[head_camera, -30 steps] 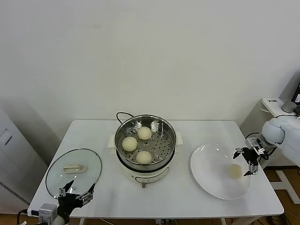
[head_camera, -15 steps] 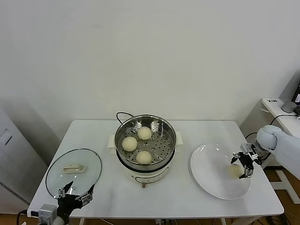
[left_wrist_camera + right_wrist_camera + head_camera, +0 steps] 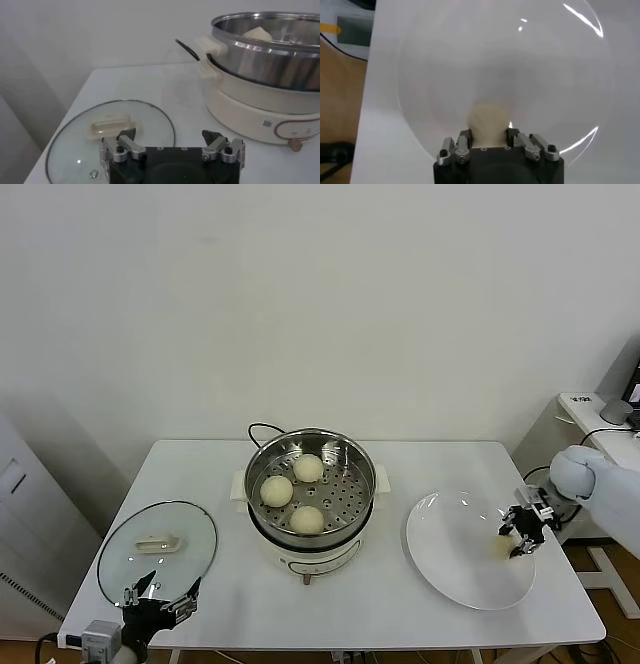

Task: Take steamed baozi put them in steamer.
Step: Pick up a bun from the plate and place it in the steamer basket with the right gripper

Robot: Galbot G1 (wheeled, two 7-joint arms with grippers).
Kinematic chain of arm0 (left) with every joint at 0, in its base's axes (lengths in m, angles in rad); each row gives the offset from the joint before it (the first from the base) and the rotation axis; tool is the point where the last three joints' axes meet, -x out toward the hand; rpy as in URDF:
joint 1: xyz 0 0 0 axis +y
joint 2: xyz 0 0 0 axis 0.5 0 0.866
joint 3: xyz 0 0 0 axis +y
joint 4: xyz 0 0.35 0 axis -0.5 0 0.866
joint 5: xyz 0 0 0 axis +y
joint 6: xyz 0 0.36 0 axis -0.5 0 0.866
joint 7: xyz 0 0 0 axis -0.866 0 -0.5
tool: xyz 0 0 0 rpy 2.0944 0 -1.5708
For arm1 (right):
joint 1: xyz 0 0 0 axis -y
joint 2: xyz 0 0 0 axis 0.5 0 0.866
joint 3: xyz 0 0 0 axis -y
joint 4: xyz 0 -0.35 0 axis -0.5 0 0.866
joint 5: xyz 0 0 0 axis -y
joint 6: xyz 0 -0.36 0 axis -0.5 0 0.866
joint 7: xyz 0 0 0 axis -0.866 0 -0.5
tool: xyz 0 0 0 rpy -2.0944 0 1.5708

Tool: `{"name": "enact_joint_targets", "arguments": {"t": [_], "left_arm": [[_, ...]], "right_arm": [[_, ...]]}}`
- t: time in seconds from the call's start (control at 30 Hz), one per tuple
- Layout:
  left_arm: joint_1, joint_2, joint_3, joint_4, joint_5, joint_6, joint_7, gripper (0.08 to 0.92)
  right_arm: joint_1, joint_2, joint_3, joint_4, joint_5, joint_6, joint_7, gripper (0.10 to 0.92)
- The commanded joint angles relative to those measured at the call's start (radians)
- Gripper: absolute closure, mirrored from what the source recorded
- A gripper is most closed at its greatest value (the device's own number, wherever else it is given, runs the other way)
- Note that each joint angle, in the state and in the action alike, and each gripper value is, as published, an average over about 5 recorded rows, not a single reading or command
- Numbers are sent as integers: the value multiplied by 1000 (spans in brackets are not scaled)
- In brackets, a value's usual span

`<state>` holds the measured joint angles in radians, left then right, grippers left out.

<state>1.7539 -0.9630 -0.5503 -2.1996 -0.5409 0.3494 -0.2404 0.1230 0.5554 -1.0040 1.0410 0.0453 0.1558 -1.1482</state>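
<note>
The steel steamer [image 3: 362, 474] stands mid-table on its white base, and three steamed baozi [image 3: 308, 468] lie on its perforated tray. A fourth baozi [image 3: 488, 121] rests on the white plate [image 3: 450, 559] at the right. My right gripper [image 3: 519, 536] is down over the plate's right side and shut on this baozi, one finger against each flank. Off the table's front left corner, beside the glass lid, my left gripper [image 3: 160, 596] is open with nothing in it. The left wrist view shows the steamer [image 3: 270, 60] with one baozi [image 3: 257, 33] peeking over its rim.
A round glass lid [image 3: 158, 549] with a cream handle lies flat on the table's left side. A black cord [image 3: 262, 428] runs behind the steamer. A white side unit [image 3: 590, 409] stands beyond the table's right edge.
My right gripper has gone from open to shut on the plate's baozi, sinking a little toward the plate. The left arm has stayed put.
</note>
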Motion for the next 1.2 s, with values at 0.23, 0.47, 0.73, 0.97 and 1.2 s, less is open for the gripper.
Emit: {"name": "enact_joint_targets", "arguments": {"t": [0.23, 0.47, 0.73, 0.97, 1.2], "left_arm": [[-4, -5, 4, -2, 2, 3, -2, 177], [-6, -2, 6, -5, 2, 2, -1, 177], [-11, -4, 10, -6, 3, 3, -1, 177], [-13, -14, 11, -7, 4, 3, -1, 177], [-8, -16, 6, -9, 6, 1, -1, 177]], "right_arm": [[813, 44, -713, 281, 577, -290, 45, 592], [905, 221, -742, 323, 747, -428, 100, 592], [872, 389, -687, 295, 885, -518, 183, 592], [808, 487, -657, 300, 937, -581, 276, 592], [728, 524, -642, 321, 952, -641, 386, 592]]}}
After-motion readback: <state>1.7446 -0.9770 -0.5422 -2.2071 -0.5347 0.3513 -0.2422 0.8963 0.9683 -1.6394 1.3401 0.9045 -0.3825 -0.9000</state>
